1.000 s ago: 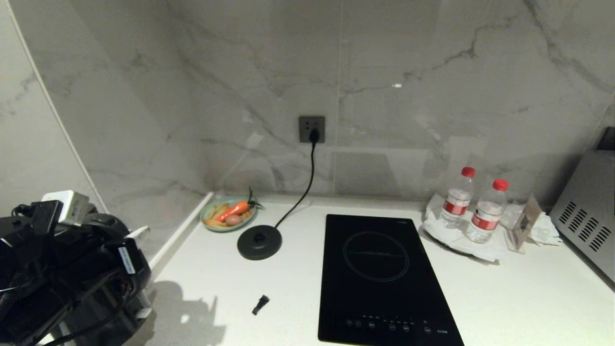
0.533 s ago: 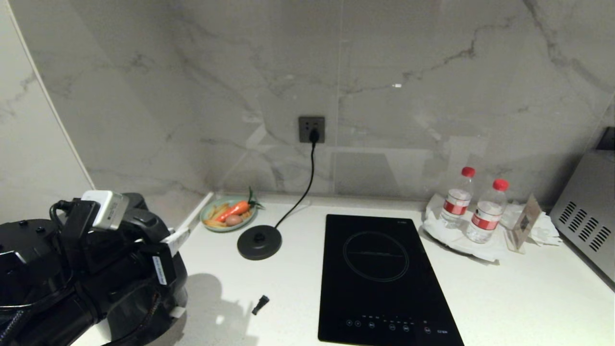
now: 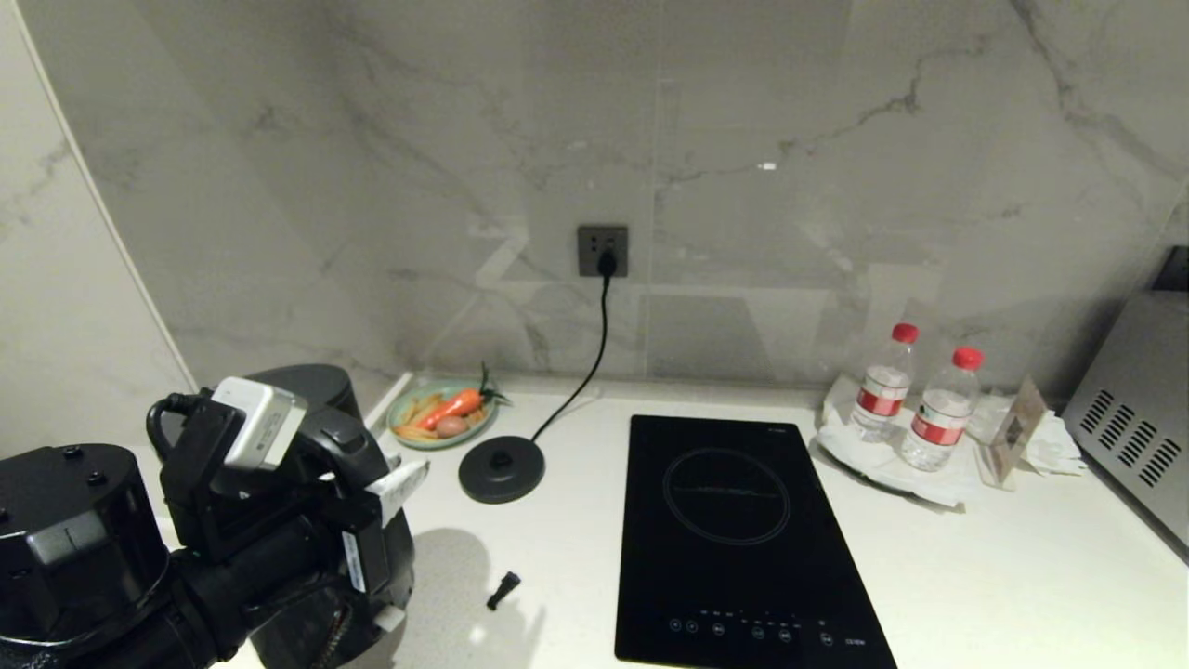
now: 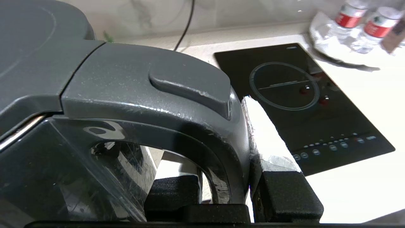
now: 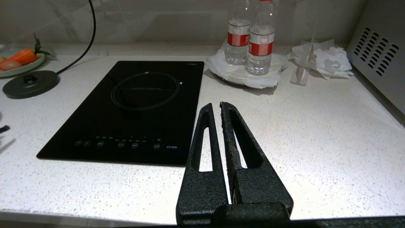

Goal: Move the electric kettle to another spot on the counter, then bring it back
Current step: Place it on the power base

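Left gripper point(image 4: 227, 190), clamped on the loop handle point(image 4: 202, 133) of the electric kettle point(image 3: 311, 390), carries it upright over the counter point(image 3: 975, 576); steer toward the base disc point(image 3: 502, 467) ahead, level, lowering squarely, clear of the cord point(image 3: 585, 372).

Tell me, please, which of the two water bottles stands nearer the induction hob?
The one with the cap at, the left bottle in the head view, stands nearer the induction hob. The other bottle stands beside it, closer to the metal appliance.
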Available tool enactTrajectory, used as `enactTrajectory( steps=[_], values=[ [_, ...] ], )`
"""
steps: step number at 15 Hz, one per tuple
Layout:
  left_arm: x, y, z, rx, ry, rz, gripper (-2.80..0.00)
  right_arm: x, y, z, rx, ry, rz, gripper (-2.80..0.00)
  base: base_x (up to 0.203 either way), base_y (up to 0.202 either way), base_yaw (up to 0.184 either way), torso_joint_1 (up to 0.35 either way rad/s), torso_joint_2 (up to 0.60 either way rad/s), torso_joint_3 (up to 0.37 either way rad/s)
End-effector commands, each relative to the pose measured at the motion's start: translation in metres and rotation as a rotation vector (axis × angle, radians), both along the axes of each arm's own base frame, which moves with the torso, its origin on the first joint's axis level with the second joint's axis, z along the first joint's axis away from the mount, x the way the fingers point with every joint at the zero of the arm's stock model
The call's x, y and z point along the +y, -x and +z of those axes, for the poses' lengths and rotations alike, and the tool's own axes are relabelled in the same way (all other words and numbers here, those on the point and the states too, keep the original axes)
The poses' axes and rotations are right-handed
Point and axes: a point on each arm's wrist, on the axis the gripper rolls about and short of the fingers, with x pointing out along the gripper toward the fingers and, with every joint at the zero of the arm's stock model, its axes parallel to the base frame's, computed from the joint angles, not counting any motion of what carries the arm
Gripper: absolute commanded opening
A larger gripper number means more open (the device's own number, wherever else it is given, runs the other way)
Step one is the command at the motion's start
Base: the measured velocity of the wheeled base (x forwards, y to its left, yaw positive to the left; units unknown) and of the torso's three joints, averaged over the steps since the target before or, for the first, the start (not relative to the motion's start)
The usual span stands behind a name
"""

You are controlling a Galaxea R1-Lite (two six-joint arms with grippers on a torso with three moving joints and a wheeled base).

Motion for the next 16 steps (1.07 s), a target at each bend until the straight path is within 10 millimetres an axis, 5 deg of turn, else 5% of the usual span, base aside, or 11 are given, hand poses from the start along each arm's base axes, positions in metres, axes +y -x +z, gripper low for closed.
enactTrajectory(
  steps=[1, 8, 16],
  values=[
    [-0.001, 0.000, 0.000, -0.004, -0.009, -0.005, -2.80, 0.000, 0.000, 0.000, 0.000, 0.000, 0.000, -2.80, 0.071, 0.000, 0.000, -0.011, 0.00, 0.003],
    [-0.001, 0.001, 0.001, -0.018, -0.013, -0.011, -2.80, 0.000, 0.000, 0.000, 0.000, 0.000, 0.000, -2.80, 0.110, 0.000, 0.001, 0.006, 0.00, 0.000],
    [-0.029, -0.046, 0.011, -0.035, -0.006, -0.002, -2.80, 0.000, 0.000, 0.000, 0.000, 0.000, 0.000, -2.80, 0.000, 0.000, 0.000, 0.000, 0.00, 0.000]
  ],
)
